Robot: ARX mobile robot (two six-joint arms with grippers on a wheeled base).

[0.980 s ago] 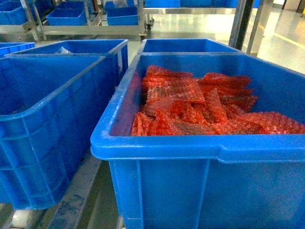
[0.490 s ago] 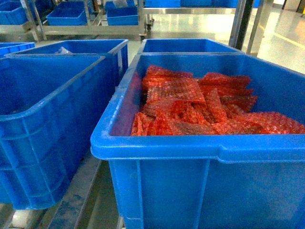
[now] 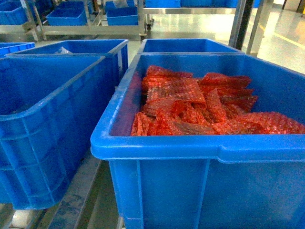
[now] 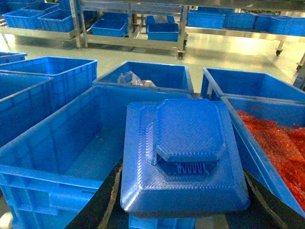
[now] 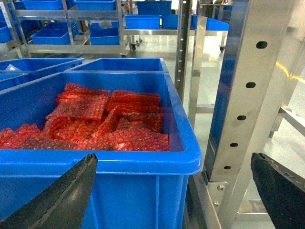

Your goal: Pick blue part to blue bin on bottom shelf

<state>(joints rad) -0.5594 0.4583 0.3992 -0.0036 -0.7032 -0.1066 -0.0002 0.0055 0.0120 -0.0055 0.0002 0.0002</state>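
A: In the left wrist view, showing the blue part (image 4: pixel 186 157) filling the near centre, above the gap between two bins; sitting close against the left end effector (image 4: pixel 183 217), dark fingers (image 4: pixel 97 210) barely showing beneath it. Apparently gripping the part, though contact hidden.

B: To its left, showing an open blue bin (image 4: pixel 57 157); to its right, a bin of red bubble-wrap packets (image 4: pixel 281 143).

A: In the right wrist view, showing the right end effector (image 5: pixel 176 191) spread wide, holding nothing; dark fingertips (image 5: pixel 57 195) framing the packet bin (image 5: pixel 119 160) and a perforated steel upright (image 5: pixel 243 90).

B: In the head view, showing neither end effector; only bins.
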